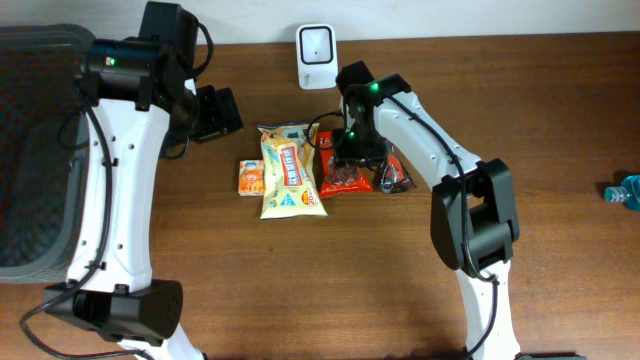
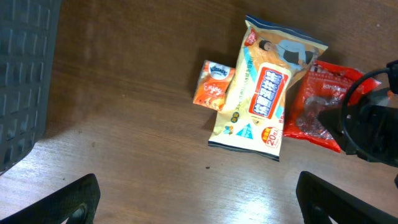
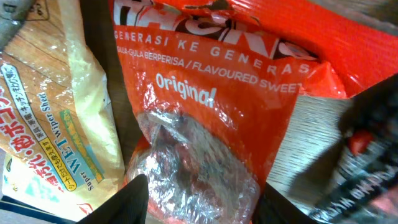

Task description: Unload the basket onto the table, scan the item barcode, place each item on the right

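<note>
Red packet (image 3: 205, 124) lies directly under right fingers (image 3: 134, 202), apart astride it, long axis 12-to-6; left fingers (image 2: 74, 202) wide apart, farther, at 10 o'clock.

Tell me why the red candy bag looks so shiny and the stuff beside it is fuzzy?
Right wrist: light glares off the crinkly red bag, and the dark packet beside it is blurred. Overhead: even light, no strong glare.

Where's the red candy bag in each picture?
Overhead: red bag mid-table, just right of the yellow wipes pack.
Left wrist: right side, beside the pack.
Right wrist: fills the middle; pack at left.
Shared landmark: the yellow wipes pack.
</note>
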Robot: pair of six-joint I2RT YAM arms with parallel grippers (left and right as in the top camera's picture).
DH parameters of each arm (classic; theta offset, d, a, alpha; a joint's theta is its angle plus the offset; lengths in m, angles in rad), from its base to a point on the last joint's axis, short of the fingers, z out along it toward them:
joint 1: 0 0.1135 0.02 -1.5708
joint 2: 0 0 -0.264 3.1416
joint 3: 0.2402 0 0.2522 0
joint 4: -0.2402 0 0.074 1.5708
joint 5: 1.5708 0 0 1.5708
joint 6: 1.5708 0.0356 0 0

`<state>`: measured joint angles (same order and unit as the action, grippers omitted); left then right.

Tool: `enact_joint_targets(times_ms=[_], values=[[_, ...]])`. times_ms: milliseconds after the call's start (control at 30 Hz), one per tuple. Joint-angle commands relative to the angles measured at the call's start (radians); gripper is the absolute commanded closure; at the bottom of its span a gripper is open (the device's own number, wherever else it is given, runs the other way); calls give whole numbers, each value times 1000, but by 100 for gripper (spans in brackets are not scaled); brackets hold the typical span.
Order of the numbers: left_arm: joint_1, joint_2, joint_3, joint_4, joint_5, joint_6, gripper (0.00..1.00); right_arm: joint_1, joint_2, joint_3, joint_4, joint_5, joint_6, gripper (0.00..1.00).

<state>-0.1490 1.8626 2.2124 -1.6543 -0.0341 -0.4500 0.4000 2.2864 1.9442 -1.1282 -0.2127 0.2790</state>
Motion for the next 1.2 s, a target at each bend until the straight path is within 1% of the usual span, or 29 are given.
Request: enact_joint_targets(times_ms=[0,133,200,267,367,433,500,533,567,633,700,733,767,800,900,1000,1033,1167], values=[[2,-11,7,-1,-4,-5,1,-3,5,-1,7,80,33,49],[2,-11,7,-1,-4,-5,1,11,2,179,-117,157,51,48],[2,-11,7,-1,-4,-5,1,16,4,177,-113,157,51,48],[2,-11,7,-1,-4,-5,1,29,11,159,-111,154,51,48],[2,-11,7,-1,-4,-5,1,47,12,92,-53,158,52,49],[2,-11,7,-1,-4,-5,1,51,12,14,27,174,53,50],[2,-11,7,-1,-4,-5,1,43,13,-56,66,255,108,51],[2,-11,7,-1,-4,-5,1,43,13,-93,98,251,108,50],[2,-11,7,-1,-4,-5,1,44,13,-114,108,251,108,53],[2,-11,7,-1,-4,-5,1,43,13,-117,116,252,116,67],[2,-11,7,-1,-4,-5,1,43,13,-117,120,251,119,68],[2,-11,7,-1,-4,-5,1,43,13,-117,119,251,119,74],[2,-11,7,-1,-4,-5,1,43,13,-117,119,251,120,83],[2,-11,7,-1,-4,-5,1,43,13,-114,117,247,124,95],[2,-11,7,-1,-4,-5,1,27,13,-17,47,177,131,96],[2,-11,7,-1,-4,-5,1,-36,13,168,-66,31,129,96],[2,-11,7,-1,-4,-5,1,-56,13,201,-98,20,129,96],[2,-11,7,-1,-4,-5,1,-66,13,203,-148,-1,84,96]])
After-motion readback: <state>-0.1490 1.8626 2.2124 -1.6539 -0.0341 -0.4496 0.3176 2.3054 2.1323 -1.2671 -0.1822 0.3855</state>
